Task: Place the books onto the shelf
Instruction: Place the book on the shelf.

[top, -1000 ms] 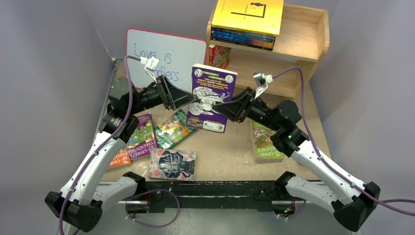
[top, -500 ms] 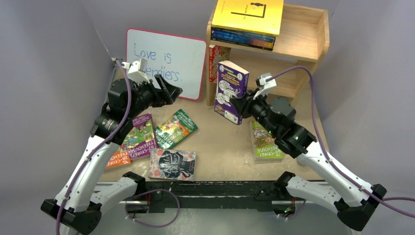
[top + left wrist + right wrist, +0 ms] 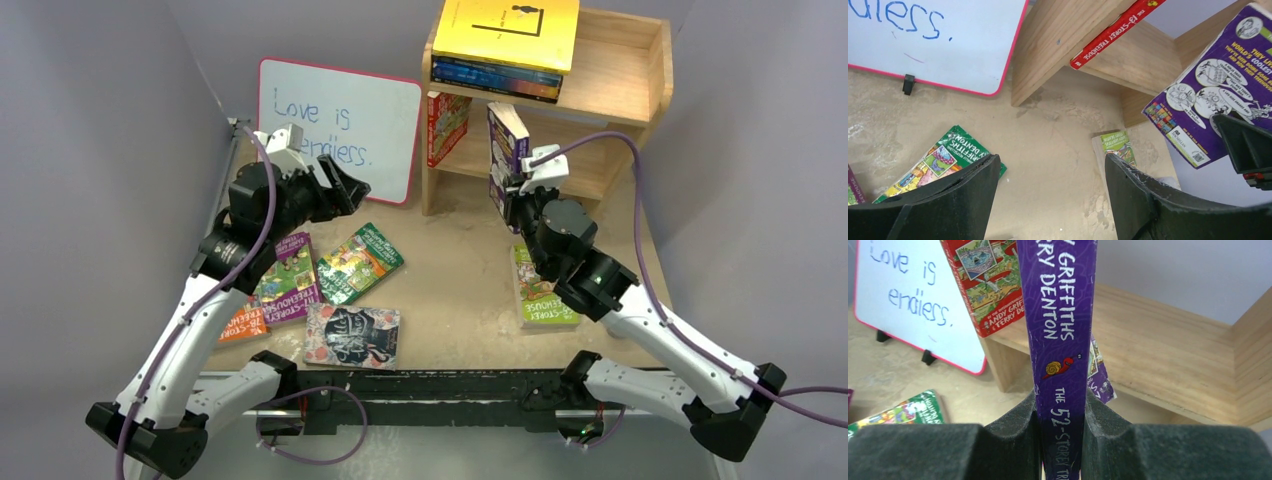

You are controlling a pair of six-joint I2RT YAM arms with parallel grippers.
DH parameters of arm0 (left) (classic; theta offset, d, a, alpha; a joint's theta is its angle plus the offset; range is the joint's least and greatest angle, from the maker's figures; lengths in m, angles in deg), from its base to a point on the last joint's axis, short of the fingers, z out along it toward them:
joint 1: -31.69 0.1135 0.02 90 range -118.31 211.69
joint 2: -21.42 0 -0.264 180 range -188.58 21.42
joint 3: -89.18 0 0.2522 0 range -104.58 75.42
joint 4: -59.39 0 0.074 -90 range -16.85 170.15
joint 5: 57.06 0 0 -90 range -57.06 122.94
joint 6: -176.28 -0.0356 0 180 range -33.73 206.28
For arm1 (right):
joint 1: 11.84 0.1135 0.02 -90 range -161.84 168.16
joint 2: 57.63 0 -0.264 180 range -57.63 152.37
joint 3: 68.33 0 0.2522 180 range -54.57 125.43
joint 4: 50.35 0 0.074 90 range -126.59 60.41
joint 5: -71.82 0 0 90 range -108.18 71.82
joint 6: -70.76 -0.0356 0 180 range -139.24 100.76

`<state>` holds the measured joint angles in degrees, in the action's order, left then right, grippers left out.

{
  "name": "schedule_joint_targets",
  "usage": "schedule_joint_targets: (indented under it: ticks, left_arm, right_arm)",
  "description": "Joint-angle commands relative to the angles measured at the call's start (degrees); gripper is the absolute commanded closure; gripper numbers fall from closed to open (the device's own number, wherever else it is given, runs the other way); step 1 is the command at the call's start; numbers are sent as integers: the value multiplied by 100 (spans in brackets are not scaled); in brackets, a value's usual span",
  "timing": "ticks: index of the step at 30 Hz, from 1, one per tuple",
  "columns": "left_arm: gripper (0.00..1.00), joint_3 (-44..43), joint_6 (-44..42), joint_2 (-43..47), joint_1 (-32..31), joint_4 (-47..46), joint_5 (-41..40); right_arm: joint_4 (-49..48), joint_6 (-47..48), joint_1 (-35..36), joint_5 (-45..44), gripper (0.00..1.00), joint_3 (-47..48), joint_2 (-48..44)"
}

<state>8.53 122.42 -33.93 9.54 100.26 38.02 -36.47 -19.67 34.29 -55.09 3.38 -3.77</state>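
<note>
1. We see the right gripper (image 3: 517,188) with its fingers (image 3: 1013,432) pressed against both covers of a purple book (image 3: 505,160), spine toward the wrist camera, which it holds upright at the front of the shelf's lower tier.
2. The shelf (image 3: 640,80) stands at the far right corner of the tabletop (image 3: 450,290). On its top tier lies a yellow book (image 3: 510,30) over a stack of dark blue ones (image 3: 495,80).
3. A red book (image 3: 445,125) leans upright against the left side panel of the lower tier, just left of the purple book and apart from it.
4. The left gripper (image 3: 345,190) hangs over the far left part of the tabletop, its fingers (image 3: 1133,195) spread wide with nothing between them.
5. A pink-edged whiteboard (image 3: 340,125) stands at the far edge, left of the shelf.
6. On the tabletop's left half lie a green book (image 3: 362,262), a purple and green book (image 3: 288,280), an orange book (image 3: 243,325) partly under the left arm, and a floral book (image 3: 352,335) nearest the near edge.
7. Another green book (image 3: 540,295) lies on the right half, partly covered by the right arm.
</note>
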Motion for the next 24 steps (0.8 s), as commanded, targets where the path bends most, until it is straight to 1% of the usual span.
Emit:
schedule_joint_targets:
  ticks: [1, 5, 10, 14, 16, 20, 24]
  left_arm:
    - [25, 95, -91, -15, 18, -268, -104]
    - [25, 154, -90, -63, 18, -293, -96]
    - [25, 254, -60, -106, 18, -354, -98]
    - [25, 313, -63, -108, 18, -373, -104]
    - [25, 348, -71, -107, 18, -366, -107]
    - [26, 424, -69, -81, 18, -366, -132]
    - [26, 515, -50, -57, 14, -415, -124]
  right_arm:
    - [-1650, 777, 10, -694, 100, 55, 43]
    - [-1948, 999, 3, -654, 100, -11, 257]
    - [-2829, 1494, -14, -773, 100, -334, 558]
    - [-3423, 1735, -91, -586, 100, -585, 733]
    - [-3467, 1655, -185, -493, 100, -585, 788]
    - [-3208, 1260, -427, -274, 100, -518, 765]
    - [-3330, 1116, -569, -592, 100, -501, 821]
